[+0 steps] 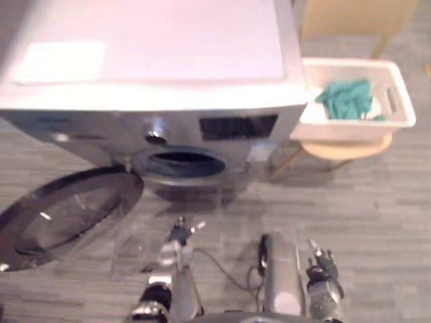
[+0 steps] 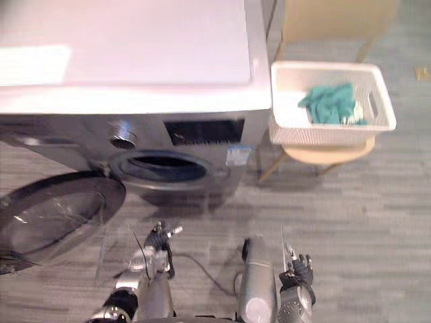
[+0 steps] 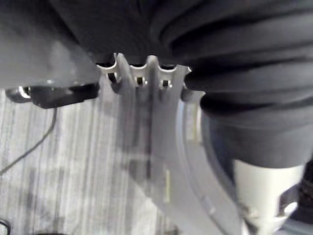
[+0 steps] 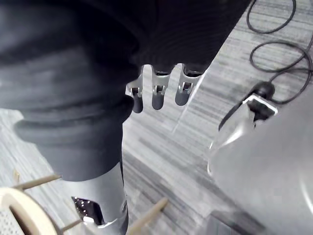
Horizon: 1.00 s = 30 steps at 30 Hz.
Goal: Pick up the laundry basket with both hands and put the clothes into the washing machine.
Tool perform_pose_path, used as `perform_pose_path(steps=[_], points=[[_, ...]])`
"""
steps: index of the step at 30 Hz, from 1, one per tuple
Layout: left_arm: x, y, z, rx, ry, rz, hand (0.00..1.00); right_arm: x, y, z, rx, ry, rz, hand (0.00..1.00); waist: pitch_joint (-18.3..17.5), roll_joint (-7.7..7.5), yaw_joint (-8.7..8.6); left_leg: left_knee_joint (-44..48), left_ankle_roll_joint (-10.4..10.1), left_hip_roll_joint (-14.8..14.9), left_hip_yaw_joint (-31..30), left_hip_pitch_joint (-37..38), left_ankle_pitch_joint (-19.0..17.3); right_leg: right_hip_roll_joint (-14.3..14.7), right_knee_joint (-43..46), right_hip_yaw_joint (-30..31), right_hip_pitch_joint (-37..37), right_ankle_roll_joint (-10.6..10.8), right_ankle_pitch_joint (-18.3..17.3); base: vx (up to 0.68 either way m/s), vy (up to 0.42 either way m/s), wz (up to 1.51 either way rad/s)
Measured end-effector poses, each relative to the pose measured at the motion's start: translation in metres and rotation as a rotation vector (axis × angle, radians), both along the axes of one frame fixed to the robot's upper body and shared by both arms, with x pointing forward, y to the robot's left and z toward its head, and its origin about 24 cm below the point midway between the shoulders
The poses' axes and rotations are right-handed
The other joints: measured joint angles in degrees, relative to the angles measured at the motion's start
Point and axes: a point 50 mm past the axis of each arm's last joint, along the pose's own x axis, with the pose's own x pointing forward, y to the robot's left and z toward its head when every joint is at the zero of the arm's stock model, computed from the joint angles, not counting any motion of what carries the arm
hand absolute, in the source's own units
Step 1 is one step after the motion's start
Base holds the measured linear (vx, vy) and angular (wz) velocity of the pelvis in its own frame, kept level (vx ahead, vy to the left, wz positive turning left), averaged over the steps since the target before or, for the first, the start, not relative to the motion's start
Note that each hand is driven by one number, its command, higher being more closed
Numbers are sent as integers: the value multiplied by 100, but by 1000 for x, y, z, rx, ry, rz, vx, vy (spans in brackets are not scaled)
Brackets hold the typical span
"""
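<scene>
— What lies nearest?

— Both hands, low over the floor in front of the washer. The left hand has its fingers loosely spread and relaxed, with nothing in them. The right hand is the same: fingers fairly straight, dark tips pointing ahead, touching nothing.

— And just past them?

— The round door of the washing machine, swung wide open to the left, its glass facing up. Behind it the drum opening is dark and uncovered. The machine is silver-grey at the front with a pale flat top.

— Where is the laundry basket?

— The laundry basket sits to the right of the machine, just beside its corner, on a pale wooden chair. It is well apart from both hands.

— How does it look?

— White, rectangular, with walls that flare outward and a slot for a handle in the right end. It stands level. Inside lie crumpled teal clothes, bunched towards the middle and right, with something pale next to them. The rest of the inside shows bare white.
</scene>
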Motion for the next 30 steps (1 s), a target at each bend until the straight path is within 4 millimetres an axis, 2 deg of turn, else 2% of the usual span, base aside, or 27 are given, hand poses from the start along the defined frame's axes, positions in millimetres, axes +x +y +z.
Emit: perform_pose_path(steps=[2, 5, 9, 11, 14, 16, 18, 20, 23, 24, 26, 27, 28, 29, 30], points=[[-34, 12, -20, -30, 109, 119, 0, -17, 7, -12, 26, 82, 18, 0, -468, 16, 15, -845, 2, -161, 55, 586, 313, -69, -747, -274, 667, 24, 200, 217, -12, 41], [-61, 24, -32, -71, 189, 260, 0, -36, 14, -23, 58, 154, 31, 0, -848, -17, 20, -1775, -10, -373, 81, 1142, 721, -180, -1500, -614, 1315, 70, 415, 178, -35, 48], [-110, 37, -48, -89, 333, 398, 0, -62, 16, -37, 85, 284, 47, 0, -1482, -21, 18, -3564, -9, -659, -46, 1996, 1601, -132, -2955, -1256, 2291, 118, 937, 197, -6, 53], [-120, 38, -51, -88, 369, 398, 0, -70, 15, -42, 99, 323, 60, 0, -1587, 5, 12, -4027, -11, -715, -249, 2197, 1835, -54, -3464, -1569, 2700, 148, 1109, 147, 5, 65], [-121, 41, -51, -70, 381, 370, 0, -73, 16, -45, 105, 362, 103, 0, -1640, 15, 22, -4276, -1, -774, -675, 2185, 2018, 115, -4138, -2068, 3220, 148, 1370, 71, -5, 68], [-120, 42, -51, -62, 380, 352, 0, -73, 17, -46, 103, 370, 119, 0, -1638, 11, 27, -4275, -4, -783, -781, 2169, 2031, 164, -4283, -2167, 3343, 151, 1421, 23, -17, 35], [-119, 43, -51, -60, 376, 347, 0, -71, 19, -47, 95, 386, 168, 0, -1598, -3, 115, -4119, -4, -778, -853, 2155, 2030, 244, -4450, -2262, 3556, 95, 1469, -7, -20, 30], [-114, 42, -49, -62, 356, 334, 0, -64, 21, -46, 75, 379, 220, 0, -1473, -16, 128, -3442, 25, -772, -812, 1858, 2012, 307, -4472, -2384, 3706, 45, 1467, -76, -18, 29], [-110, 39, -49, -74, 345, 337, 0, -53, 17, -43, 48, 363, 251, 0, -1360, 95, 142, -3079, 26, -687, -737, 1703, 2007, 386, -4382, -2442, 3737, -29, 1429, -128, 14, 13], [-105, 34, -48, -91, 332, 343, 0, -49, 15, -42, 38, 357, 256, 0, -1277, 164, 164, -2545, 28, -763, -768, 1661, 1585, 288, -4270, -2437, 3723, -50, 1412, -103, 94, -17], [-109, 34, -49, -91, 339, 345, 0, -47, 15, -41, 34, 354, 263, 0, -1265, 168, 159, -1572, 24, -1106, -863, 1630, 883, 224, -4219, -2224, 3713, -66, 1390, -67, 157, -49], [-115, 35, -50, -88, 349, 349, 0, -45, 16, -41, 35, 349, 268, 0, -1267, 202, 157, -1430, 185, -1254, -982, 1727, 513, 240, -4210, -1942, 3641, -62, 1419, -61, 169, -84], [-117, 34, -51, -89, 353, 348, 0, -45, 13, -40, 28, 341, 269, 0, -1313, 216, 143, -1833, 290, -1231, -1137, 1892, 292, 320, -4197, -1662, 3464, -69, 1435, -66, 180, -81], [-117, 34, -51, -91, 355, 351, 0, -45, 15, -41, 37, 340, 265, 0, -1352, 192, 148, -2060, 384, -1267, -1095, 1959, 256, 322, -4197, -1494, 3341, -75, 1441, -56, 98, -67], [-117, 39, -50, -78, 355, 349, 0, -50, 21, -43, 59, 347, 261, 0, -1395, 44, 137, -2374, 450, -1338, -942, 1992, 421, 316, -4266, -1129, 3159, -194, 1517, -39, 91, -52]])
